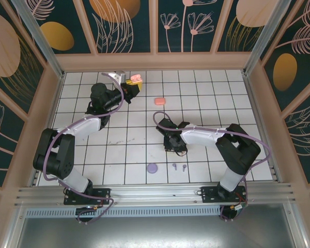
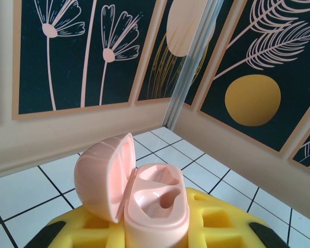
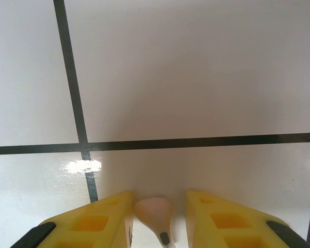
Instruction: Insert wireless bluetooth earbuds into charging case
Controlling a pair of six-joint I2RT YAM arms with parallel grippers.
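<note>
Left gripper (image 2: 155,230) is pinching the peach charging case (image 2: 157,206). Its yellow fingers (image 2: 67,227) are pressing on the lower body from both sides and holding the case upright. The lid (image 2: 101,175) is standing open, hinged off to the left of the body. Both moulded sockets inside are showing empty.

Right gripper (image 3: 157,199) is sitting low over the tiled table (image 1: 222,93) with its jaws spread a little. One yellow finger is standing on each side of a tan-peach earbud (image 3: 154,214), with thin gaps showing on both sides, so it is not pinching the bud. The bud is lying on the white tile, wide head toward the fingertips and dark-tipped stem pointing back toward the wrist.

A coral-red case (image 1: 160,101) is lying on the table beyond the right gripper, just right of the left gripper. It is too small to tell whether its lid is open.

A purple case (image 1: 153,168) is sitting on the near-left side of the right gripper. Two purple earbuds (image 1: 179,167) are lying loose on the table just right of that case, close together, on the near side of the right gripper.
</note>
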